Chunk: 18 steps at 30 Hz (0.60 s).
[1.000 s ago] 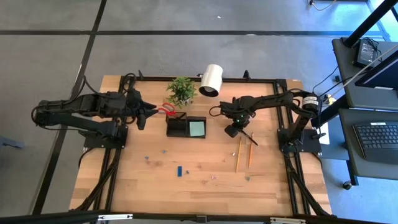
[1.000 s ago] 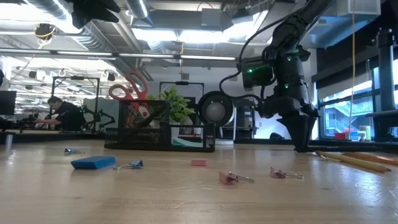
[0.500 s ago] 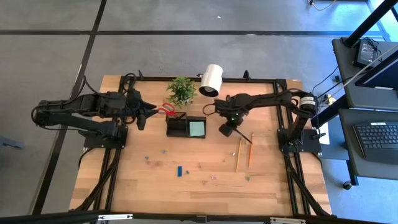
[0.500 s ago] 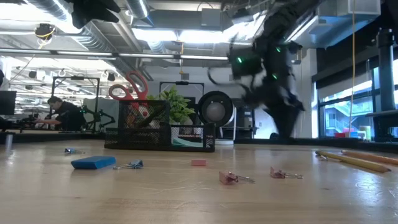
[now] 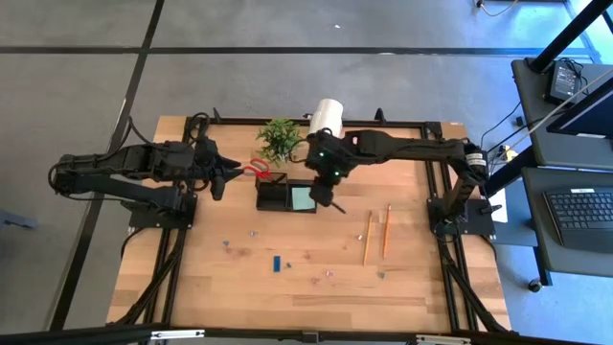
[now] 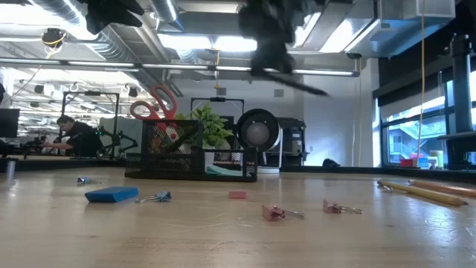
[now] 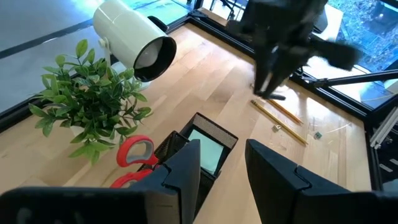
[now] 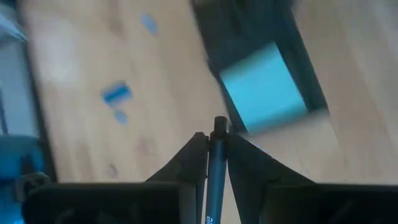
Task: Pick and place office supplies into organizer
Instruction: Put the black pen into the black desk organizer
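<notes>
My right gripper (image 5: 327,180) hangs over the right end of the black organizer (image 5: 273,196) and is shut on a dark pen (image 8: 215,163). The low view shows the pen (image 6: 294,80) high above the table. A teal note pad (image 5: 304,198) lies in the organizer's right compartment. Red-handled scissors (image 5: 257,170) stand in its left compartment, handles up. My left gripper (image 5: 224,173) waits open just left of the scissors. Two pencils (image 5: 368,238) lie on the table to the right, a small blue piece (image 5: 276,263) nearer the front. My right gripper pinches the dark pen's shaft (image 8: 214,149) between its two fingers. The pen lies along the fingers, and its end (image 8: 219,123) sticks out past their tips. It is lifted clear of the table, slanting over the organizer's right edge.
A green potted plant (image 5: 279,139) and a white cylindrical lamp (image 5: 326,120) stand just behind the organizer. Small clips (image 6: 277,213) lie scattered on the front half of the table with the blue piece (image 6: 111,194). The black table frame (image 5: 450,230) borders the sides.
My right gripper has risen from the table beside the pencils, carrying the pen, and has swung toward the table's left until it is over the organizer's right end. The pen is now lifted clear. The left arm has kept still.
</notes>
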Available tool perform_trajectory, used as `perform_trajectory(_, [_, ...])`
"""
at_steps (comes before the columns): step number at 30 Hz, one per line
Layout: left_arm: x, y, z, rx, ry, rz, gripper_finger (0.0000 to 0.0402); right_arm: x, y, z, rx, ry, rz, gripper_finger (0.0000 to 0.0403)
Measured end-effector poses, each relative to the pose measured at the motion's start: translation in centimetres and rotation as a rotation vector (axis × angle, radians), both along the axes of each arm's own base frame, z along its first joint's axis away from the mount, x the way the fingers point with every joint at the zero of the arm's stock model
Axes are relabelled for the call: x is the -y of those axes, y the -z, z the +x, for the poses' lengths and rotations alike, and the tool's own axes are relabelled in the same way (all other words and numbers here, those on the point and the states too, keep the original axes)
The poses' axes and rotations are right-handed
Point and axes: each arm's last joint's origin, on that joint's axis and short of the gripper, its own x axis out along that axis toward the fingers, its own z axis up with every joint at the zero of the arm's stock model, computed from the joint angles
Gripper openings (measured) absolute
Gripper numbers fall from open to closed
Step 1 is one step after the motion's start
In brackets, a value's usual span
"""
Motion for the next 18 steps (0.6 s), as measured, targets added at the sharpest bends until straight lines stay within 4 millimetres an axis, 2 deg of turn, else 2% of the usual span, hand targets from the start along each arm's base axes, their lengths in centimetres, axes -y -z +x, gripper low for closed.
perform_trajectory(5, [0.0, 0.0, 0.0, 0.000, 0.000, 0.000, 0.0123, -1.0, -4.1, 1.8, 0.282, -0.063, -0.082, 0.0060])
perform_trajectory(10, [0.0, 0.0, 0.0, 0.000, 0.000, 0.000, 0.0123, -1.2, -6.2, 3.4, 0.582, -0.078, -0.154, 0.0061])
perform_trajectory(13, [0.1, 0.0, 0.0, 0.000, 0.016, -0.008, 0.0123, -1.2, -6.5, 4.3, 0.690, -0.082, -0.185, 0.0061])
perform_trajectory(18, [0.1, 0.0, 0.0, 0.000, 0.046, -0.024, 0.0123, -0.8, -5.5, 6.2, 0.782, -0.059, -0.274, 0.0061])
